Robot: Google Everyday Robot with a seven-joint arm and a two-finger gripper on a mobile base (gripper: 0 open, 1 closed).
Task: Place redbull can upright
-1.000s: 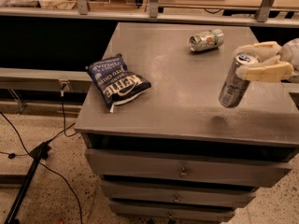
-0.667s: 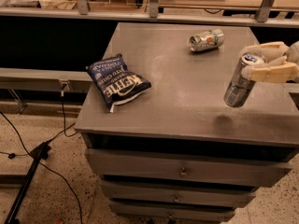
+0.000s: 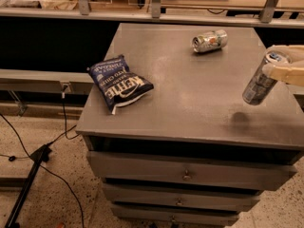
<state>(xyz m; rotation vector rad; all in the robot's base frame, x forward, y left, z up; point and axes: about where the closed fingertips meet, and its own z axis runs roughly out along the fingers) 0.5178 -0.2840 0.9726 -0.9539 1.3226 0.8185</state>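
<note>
The pincer (image 3: 274,62) comes in from the right edge of the view, above the near right part of the grey table (image 3: 190,99). Its two pale fingers (image 3: 289,74) are clamped around the upper end of the redbull can (image 3: 256,85), one on the far side of the rim and one on the near side, with no gap showing between them and the metal. The redbull can hangs from this grip at a tilt. Its blue-tinted top is up and to the right, inside the pincer, and its base points down and to the left, toward the table's front. Below and a little left of the base a soft dark shadow (image 3: 240,118) lies on the table, apart from the can, so the can appears to be held clear of the surface. Farther back from the pincer and to its left, a shorter can (image 3: 209,41) with green and orange print lies on its side near the table's rear edge. Well to the left of the pincer, by the table's left edge, a dark blue chip bag (image 3: 119,82) lies flat. Under the tabletop are stacked drawers (image 3: 186,176) with small knobs. Far to the pincer's left and lower, a black cable (image 3: 64,127) trails over the speckled floor.
</note>
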